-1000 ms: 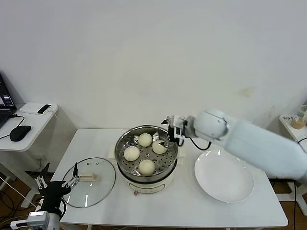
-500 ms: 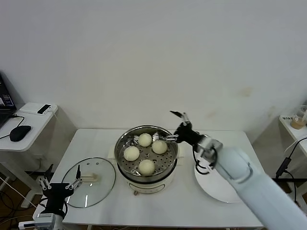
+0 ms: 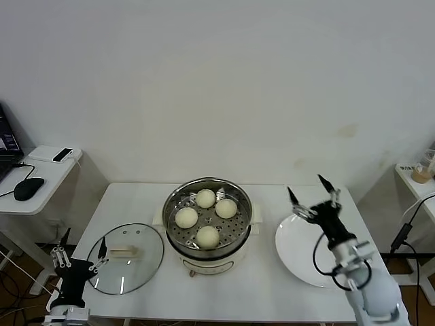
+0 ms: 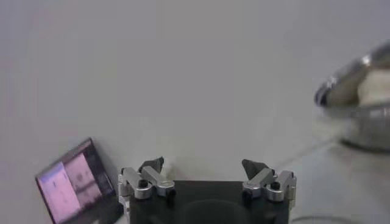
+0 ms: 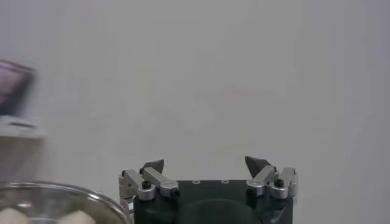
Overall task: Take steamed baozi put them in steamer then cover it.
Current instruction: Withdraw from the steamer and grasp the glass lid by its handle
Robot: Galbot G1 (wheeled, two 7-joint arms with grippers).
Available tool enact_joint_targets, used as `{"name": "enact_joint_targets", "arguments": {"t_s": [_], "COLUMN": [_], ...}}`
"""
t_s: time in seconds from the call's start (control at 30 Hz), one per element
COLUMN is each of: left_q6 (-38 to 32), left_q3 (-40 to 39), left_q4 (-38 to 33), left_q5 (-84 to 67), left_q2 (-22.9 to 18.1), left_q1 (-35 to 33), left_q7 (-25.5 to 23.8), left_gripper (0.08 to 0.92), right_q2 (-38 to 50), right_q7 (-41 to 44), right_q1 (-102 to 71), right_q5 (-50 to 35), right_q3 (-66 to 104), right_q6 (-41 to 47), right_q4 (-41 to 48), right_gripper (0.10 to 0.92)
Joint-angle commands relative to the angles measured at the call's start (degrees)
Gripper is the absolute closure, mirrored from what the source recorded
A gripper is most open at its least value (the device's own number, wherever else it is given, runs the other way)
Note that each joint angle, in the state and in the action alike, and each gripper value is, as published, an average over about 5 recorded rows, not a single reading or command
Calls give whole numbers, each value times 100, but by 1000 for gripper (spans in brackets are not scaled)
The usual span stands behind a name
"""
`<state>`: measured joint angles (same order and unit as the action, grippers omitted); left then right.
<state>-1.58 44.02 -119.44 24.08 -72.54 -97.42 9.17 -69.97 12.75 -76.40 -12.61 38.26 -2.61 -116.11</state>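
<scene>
the right gripper (image 3: 312, 195) is now hovering above the far edge of the white plate (image 3: 299, 261), fingers spread wide and holding nothing, pointing up toward the wall; a second ago it was reaching over the steamer's rim beside the buns, and half a second ago it was already lifting away, so it has been pulling back to the robot's right. that retreat is suggesting the loading step is finished: all four steamed baozi (image 3: 206, 198) are sitting on the perforated tray inside the steamer (image 3: 207, 251), which is standing in the middle of the white table (image 3: 258, 299), and the plate is lying bare. what is remaining, by my reading, is the covering

the cover (image 3: 146, 261) is lying flat on the table just beside the steamer on the robot's left, its cream handle (image 3: 124, 252) facing up. the left gripper (image 3: 78, 257) is waiting raised at the near left corner, just beside the lid's edge, fingers apart and empty; it has drifted only slightly over the last second

around the work, a small side table at the far left is carrying a black mouse (image 3: 28, 188) and a remote-like object (image 3: 62, 154), well apart from the action. nothing is lying between the lid and the pot, so the path across is looking open; the lid's low flat handle may be the awkward part to grasp
</scene>
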Motion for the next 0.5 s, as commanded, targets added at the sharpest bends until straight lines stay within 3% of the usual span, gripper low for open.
{"name": "enact_joint_targets", "arguments": {"t_s": [0.03,0.2,0.5], "left_q6": [-569,-689,-678], "left_q3": [-49,-211,-487], "left_q4": [871,1286,1674], "left_q5": [4177,5107,5429], "left_q2": [341,527,736], "left_q1": [123,209,332], "left_q7": [293,443,455], "left_gripper": [177,177,177], "right_q2": [-862,-943,-1098], "right_q7": [-123,-219,-375], "right_q1": [-1319,-1331,-1356], "right_q5": [-242,-11,-12], "right_q3": [1117,1053,1111], "right_q6": [-590,-657,-677], "right_q4": [-172,-80,-1], "right_gripper": [203,203,203]}}
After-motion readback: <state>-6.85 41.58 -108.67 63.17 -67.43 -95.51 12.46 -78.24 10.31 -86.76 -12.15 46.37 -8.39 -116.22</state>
